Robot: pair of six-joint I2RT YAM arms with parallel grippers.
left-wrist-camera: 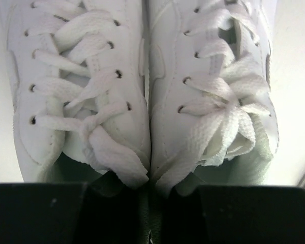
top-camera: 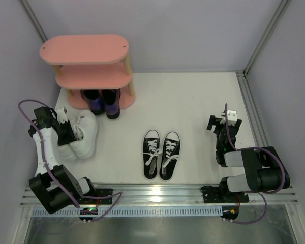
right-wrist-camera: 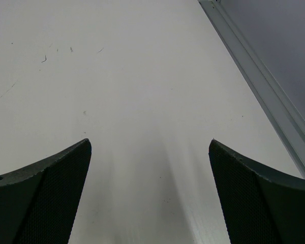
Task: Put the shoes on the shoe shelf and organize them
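White tabletop [top-camera: 193,112], pale lilac walls, metal rail [top-camera: 254,112] down the right side. Pink shelf [top-camera: 86,51] in the far left corner.

Progress: roughly a third done, by judgement.
- Dark glossy shoes [top-camera: 102,101] already in, side by side on the lowest board, ends poking out past its front edge.
- No shoes showing on the top board. Middle board mostly hidden beneath it; visible strip bare.

Left to do: two pairs.
- White sneakers [top-camera: 84,136] on the table just in front of the shelf, touching each other, laces tied.
- Left gripper [top-camera: 66,128] down at their heel end. In the wrist view, fingers [left-wrist-camera: 40,213] dark along the bottom edge behind both collars, possibly one in each shoe mouth. Clamped or slack: cannot tell.
- Black canvas sneakers [top-camera: 161,154] mid-table, paired, well apart from the shelf and both grippers.
- Right gripper [right-wrist-camera: 150,145] low over bare table near the rail, jaws spread wide, holding nothing.

Writing: no brand, label or lettering readable on any shoe, the shelf or the arms.
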